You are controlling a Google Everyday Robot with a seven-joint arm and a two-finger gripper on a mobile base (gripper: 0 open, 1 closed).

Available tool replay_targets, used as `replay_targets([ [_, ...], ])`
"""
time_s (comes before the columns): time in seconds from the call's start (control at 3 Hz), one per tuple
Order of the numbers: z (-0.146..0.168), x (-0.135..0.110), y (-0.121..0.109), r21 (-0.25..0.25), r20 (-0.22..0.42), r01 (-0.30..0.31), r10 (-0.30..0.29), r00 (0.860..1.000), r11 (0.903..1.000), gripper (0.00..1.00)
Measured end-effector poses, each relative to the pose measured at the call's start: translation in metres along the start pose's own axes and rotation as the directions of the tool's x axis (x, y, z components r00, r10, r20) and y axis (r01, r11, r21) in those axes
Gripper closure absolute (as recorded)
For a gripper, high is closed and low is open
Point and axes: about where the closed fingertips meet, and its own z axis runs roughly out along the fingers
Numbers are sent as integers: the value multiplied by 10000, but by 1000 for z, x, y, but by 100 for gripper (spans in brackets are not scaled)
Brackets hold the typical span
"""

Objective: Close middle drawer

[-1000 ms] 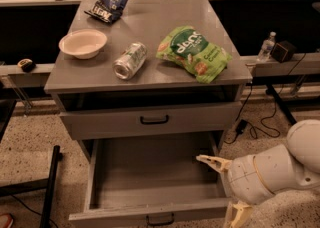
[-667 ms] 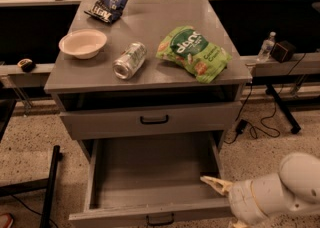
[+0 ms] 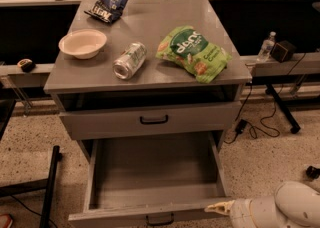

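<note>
The middle drawer is pulled far out of the grey cabinet. Its deep plain box is empty, and its low front panel with a black bar handle sits at the bottom edge of the view. My gripper is at the bottom right, at the drawer's front right corner, level with the front panel's top edge. The white arm behind it is partly cut off by the frame.
Above it, a taller drawer front with a black handle stands slightly out. On the cabinet top lie a white bowl, a tipped can, a green chip bag and a dark blue bag. A black stand leg is on the floor at left, cables at right.
My gripper and arm have dropped and drawn back from beside the drawer's right wall to its front right corner. The drawer has not moved.
</note>
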Motion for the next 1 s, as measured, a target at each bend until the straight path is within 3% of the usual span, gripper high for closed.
replay_targets([
  [0.33, 0, 0, 0, 0, -1, -4, 4, 10000, 10000, 64],
  [0.67, 20, 15, 0, -42, -108, -589, 588, 9982, 9983, 87],
  [1.0, 63, 38, 0, -223, -240, -830, 824, 9963, 9963, 100],
])
